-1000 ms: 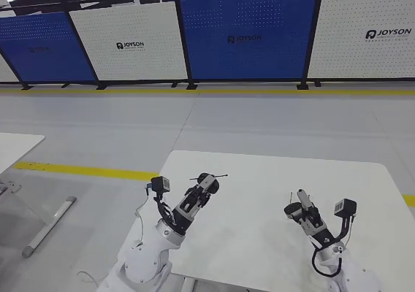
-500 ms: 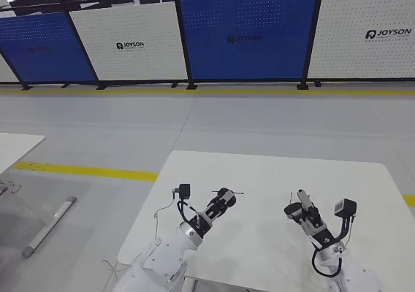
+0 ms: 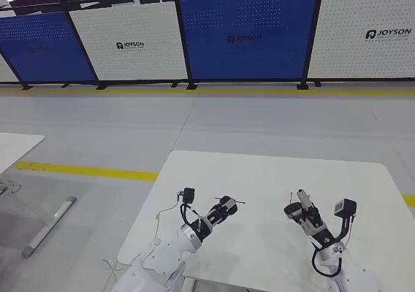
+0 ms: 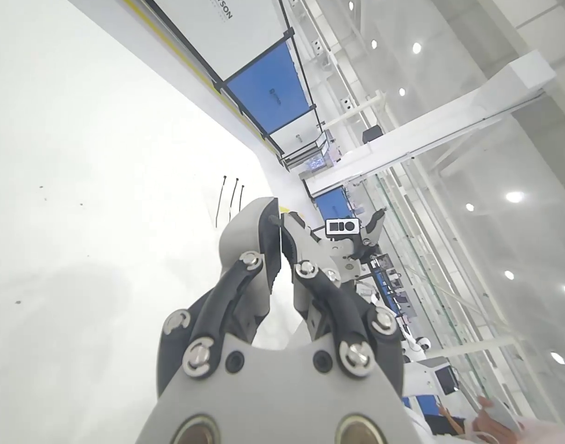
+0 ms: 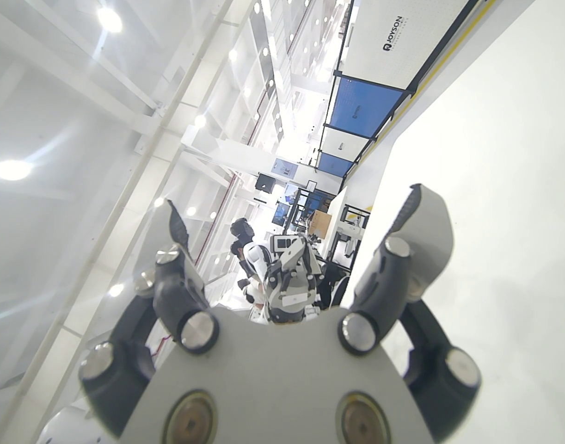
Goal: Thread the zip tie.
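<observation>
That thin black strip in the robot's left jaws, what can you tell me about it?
The zip tie is a thin, straight black strip, plastic by its look. The left gripper has it pinched between shut jaws, over the white table left of its centre. In the top view a short length sticks out sideways past the jaws. In the left wrist view it shows as a dark line between them. Its head is too small to make out.

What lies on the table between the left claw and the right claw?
Bare table, apart from three loose zip ties lying toward the right claw; left wrist view shows them beyond the left claw.
</observation>
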Available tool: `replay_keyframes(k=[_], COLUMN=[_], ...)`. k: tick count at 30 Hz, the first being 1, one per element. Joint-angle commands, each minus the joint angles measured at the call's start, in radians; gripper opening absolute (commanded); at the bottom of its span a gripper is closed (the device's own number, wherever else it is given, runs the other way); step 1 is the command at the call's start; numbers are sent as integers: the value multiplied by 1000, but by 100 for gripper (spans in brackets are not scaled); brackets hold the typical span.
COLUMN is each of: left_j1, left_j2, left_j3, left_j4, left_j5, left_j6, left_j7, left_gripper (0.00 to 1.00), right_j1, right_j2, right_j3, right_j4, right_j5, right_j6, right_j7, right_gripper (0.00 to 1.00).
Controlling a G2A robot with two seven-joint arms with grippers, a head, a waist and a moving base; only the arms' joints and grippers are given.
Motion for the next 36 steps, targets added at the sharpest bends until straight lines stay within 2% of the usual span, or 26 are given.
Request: replay_keyframes(k=[1,6,10,11,13,16,18,20,21,36], left_j1=[0,0,0,0,0,0,0,0,0,0], left_j2=[0,0,0,0,0,0,0,0,0,0], left_j3=[0,0,0,0,0,0,0,0,0,0], left_j4=[-1,-1,-1,-1,-1,-1,-1,-1,-1,-1], left_j5=[1,1,1,1,1,1,1,1,1,1], left_j6=[1,1,1,1,1,1,1,1,1,1], left_j7=[1,1,1,1,1,1,1,1,1,1], left_gripper=[0,0,0,0,0,0,0,0,0,0], right_j1=[0,0,-5,-2,4,23,48,76,86,86], right_j2=[0,0,11,17,22,31,38,41,41,41], right_j3=[0,2,50,69,92,112,116,108,108,108], right_j4=[0,-7,-54,-61,-78,-110,-131,-127,-125,-125], right_j5=[0,-12,-100,-178,-262,-377,-466,-506,-507,-507], right_j6=[0,0,0,5,35,99,149,195,209,209], right_j7=[0,-2,18,34,15,55,123,187,187,187], right_gripper=[100,100,100,100,100,100,100,100,100,100])
